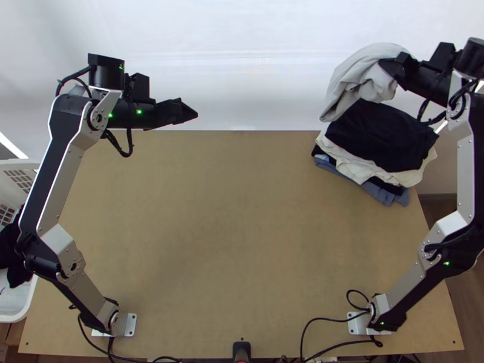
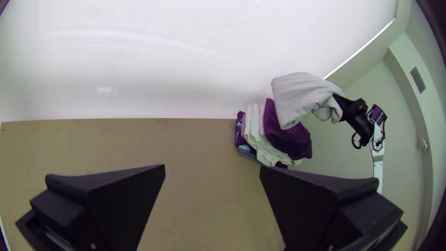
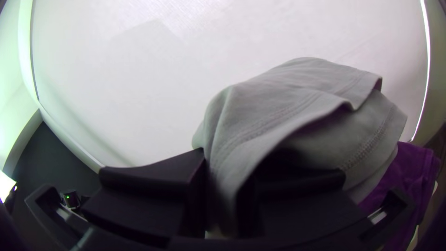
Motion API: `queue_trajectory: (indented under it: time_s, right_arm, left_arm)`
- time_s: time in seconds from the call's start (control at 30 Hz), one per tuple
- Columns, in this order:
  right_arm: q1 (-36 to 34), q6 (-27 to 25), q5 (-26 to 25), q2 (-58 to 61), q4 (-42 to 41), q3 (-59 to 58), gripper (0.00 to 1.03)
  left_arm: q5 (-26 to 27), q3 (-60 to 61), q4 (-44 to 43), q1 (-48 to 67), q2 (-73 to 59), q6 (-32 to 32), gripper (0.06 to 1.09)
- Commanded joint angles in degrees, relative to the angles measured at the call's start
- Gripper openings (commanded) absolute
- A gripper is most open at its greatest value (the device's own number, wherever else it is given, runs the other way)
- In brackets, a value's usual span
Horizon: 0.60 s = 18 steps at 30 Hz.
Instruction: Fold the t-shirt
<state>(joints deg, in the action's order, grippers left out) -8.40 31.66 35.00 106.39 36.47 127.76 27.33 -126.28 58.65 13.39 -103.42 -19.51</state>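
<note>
The light grey t-shirt [image 1: 362,77] hangs bunched from my right gripper [image 1: 396,68], over the back of the clothes stack. In the right wrist view, my right gripper [image 3: 223,195] is shut on a gathered part of the grey t-shirt [image 3: 297,111], whose hems and seams drape to one side. My left gripper [image 1: 184,112] is over the table's far left part, away from the cloth. In the left wrist view, my left gripper [image 2: 212,172] stands open with nothing between its fingers, and the t-shirt [image 2: 299,95] is held beside the stack.
A stack of folded clothes [image 1: 387,136], dark on top with cream and blue pieces below, lies at the table's far right corner. A white basket [image 1: 24,302] with dark cloth stands off the left edge. Cables lie along the near edge of the wooden table [image 1: 230,230].
</note>
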Motion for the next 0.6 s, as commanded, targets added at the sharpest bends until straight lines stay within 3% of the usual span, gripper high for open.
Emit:
queue_trajectory:
  time_s: [0.0, 0.57]
  right_arm:
    - [-1.09, -1.51, 1.38, 0.22, -1.49, -1.38, 0.03]
    - [-5.75, -5.91, 1.29, 3.74, 2.38, -1.99, 0.03]
  left_arm:
    - [-0.35, -1.08, -0.03, -0.20, 2.43, 0.17, 1.04]
    - [-0.35, -1.16, 0.15, -0.29, 3.84, 0.00, 1.05]
